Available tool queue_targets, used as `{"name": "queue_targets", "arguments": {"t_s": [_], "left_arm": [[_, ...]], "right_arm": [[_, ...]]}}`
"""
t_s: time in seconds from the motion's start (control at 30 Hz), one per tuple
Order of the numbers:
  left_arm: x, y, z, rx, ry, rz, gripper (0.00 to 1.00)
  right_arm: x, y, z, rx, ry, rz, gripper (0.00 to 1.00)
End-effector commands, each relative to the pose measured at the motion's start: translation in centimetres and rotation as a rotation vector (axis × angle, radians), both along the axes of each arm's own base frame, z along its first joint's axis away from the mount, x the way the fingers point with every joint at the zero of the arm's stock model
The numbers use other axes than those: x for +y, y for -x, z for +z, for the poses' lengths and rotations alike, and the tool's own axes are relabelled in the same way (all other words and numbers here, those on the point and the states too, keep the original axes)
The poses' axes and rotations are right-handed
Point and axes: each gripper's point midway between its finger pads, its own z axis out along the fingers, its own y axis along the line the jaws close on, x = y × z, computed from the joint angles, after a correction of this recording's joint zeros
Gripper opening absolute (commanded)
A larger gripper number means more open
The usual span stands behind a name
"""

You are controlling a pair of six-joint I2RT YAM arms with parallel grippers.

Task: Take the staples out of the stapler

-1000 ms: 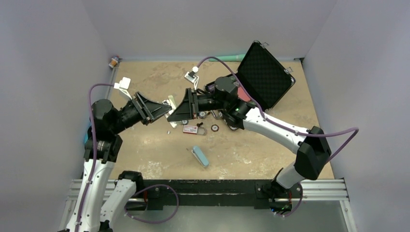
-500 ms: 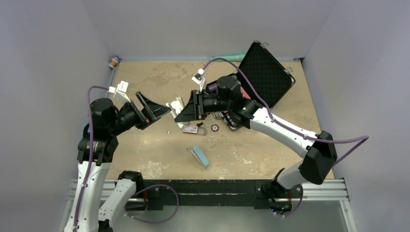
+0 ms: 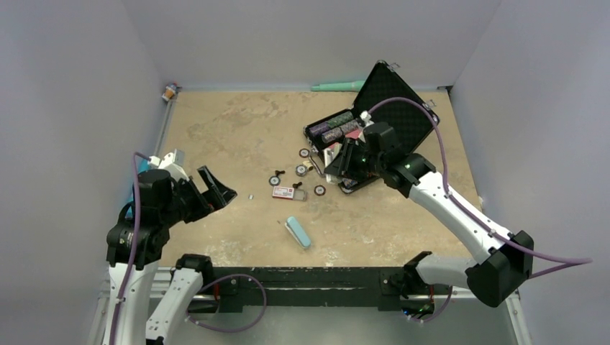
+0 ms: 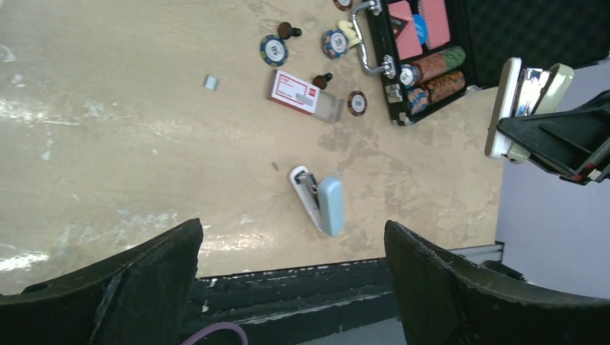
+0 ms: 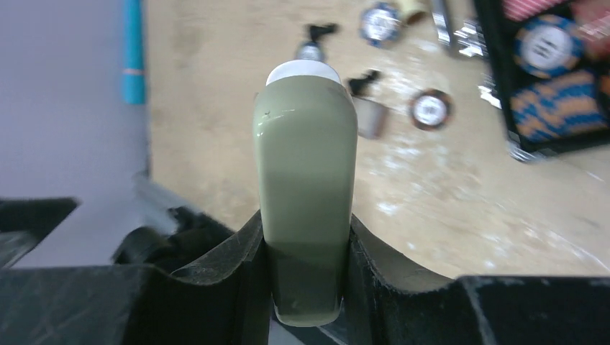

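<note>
- Two grippers, and neither one touches the light blue stapler (image 3: 297,231). What could go wrong?
- I think the stapler is small and smooth. A finger coming down crooked could push it, and it might slide off the near edge of the table (image 3: 237,129). A bump could also snap it closed or spill the staples.
- Anything else?
- The right gripper (image 3: 334,164) is full. It is pinching a green and white thing (image 5: 306,165), maybe another stapler. If that slips, it may land on the loose chips (image 4: 273,50).
- What about the left gripper (image 3: 216,188)?
- Its fingers are spread wide with nothing in them.
- So where is the stapler?
- Low in the middle of the top view, flat on the table, close to the near edge. It is light blue and its silvery inside shows.
- And from the left gripper?
- That gripper sits at the left of the frame. The stapler is to its right and a bit lower, well apart. In the left wrist view the stapler (image 4: 321,203) lies in the middle, up past the two black fingers (image 4: 144,277), a little nearer the right one.
- And from the right gripper?
- That one hangs at the upper right, by the black case (image 3: 395,108) of poker chips (image 3: 337,128). The stapler is well apart from it, down and to the left.
</note>
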Motion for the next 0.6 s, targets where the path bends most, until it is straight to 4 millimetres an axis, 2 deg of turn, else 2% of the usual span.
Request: {"name": "queue_targets", "arguments": {"t_s": [0.0, 0.03, 0.13, 0.27, 0.37, 0.43, 0.5, 0.57], "left_arm": [[2.2, 0.9, -0.7, -0.007, -0.137, 0.026, 1.00], [2.5, 1.2, -1.0, 0.002, -0.155, 0.032, 1.00], [3.2, 1.5, -2.1, 0.011, -0.192, 0.045, 1.00], [3.5, 2.0, -3.7, 0.024, -0.208, 0.047, 1.00], [3.6, 2.5, -4.4, 0.018, -0.211, 0.045, 1.00], [3.6, 2.7, -4.1, 0.003, -0.222, 0.036, 1.00], [4.0, 2.9, -4.2, 0.011, -0.241, 0.041, 1.00], [3.8, 2.9, -4.3, 0.011, -0.242, 0.031, 1.00]], "right_arm": [[-6.6, 0.1, -5.4, 0.072, 0.271, -0.251, 0.00], [-7.4, 0.0, -5.8, 0.070, 0.293, -0.290, 0.00], [-10.4, 0.6, -8.6, 0.113, 0.385, -0.420, 0.00], [-13.7, 1.9, -12.0, 0.200, 0.485, -0.574, 0.00], [-14.7, 2.8, -14.8, 0.260, 0.519, -0.622, 0.00], [-14.9, 3.0, -16.6, 0.286, 0.539, -0.633, 0.00], [-15.4, 3.0, -18.6, 0.321, 0.580, -0.641, 0.00], [-15.5, 2.6, -19.6, 0.338, 0.610, -0.651, 0.00]]}}
